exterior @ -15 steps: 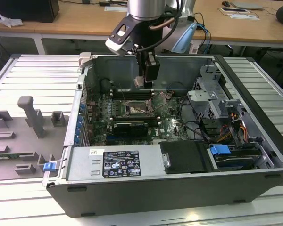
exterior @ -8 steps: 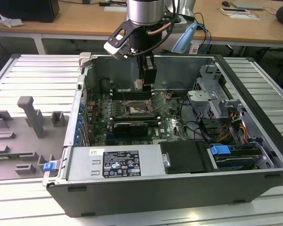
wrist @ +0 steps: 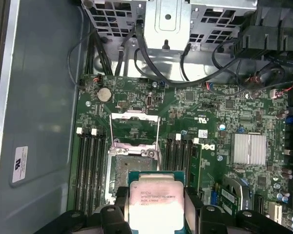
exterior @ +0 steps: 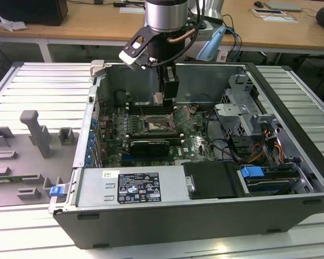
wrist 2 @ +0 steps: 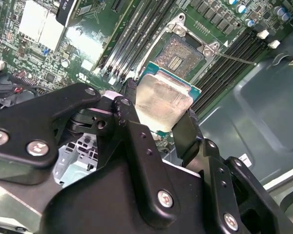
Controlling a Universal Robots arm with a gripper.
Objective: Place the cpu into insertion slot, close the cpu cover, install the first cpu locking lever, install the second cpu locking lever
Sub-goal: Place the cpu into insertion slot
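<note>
In the exterior view, the jaws are hanging inside the open computer case (exterior: 151, 216), pinching the cpu (exterior: 158, 99) above the insertion slot (exterior: 154, 125), apart from it. In the second wrist view, black fingers (wrist 2: 185, 131) are clamping the cpu (wrist 2: 161, 100); memory slots (wrist 2: 136, 34) are flanking the bare slot (wrist 2: 183, 53). In the first wrist view, the cpu cover (wrist: 134, 115) is standing open beside the slot (wrist: 132, 168), with cables (wrist: 151, 73) trailing beyond it.

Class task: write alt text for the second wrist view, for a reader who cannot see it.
The gripper holds the cpu by its edges between two black fingers, over a green motherboard. Near it the insertion slot lies uncovered, its pin field bare, flanked by long memory slots.
</note>
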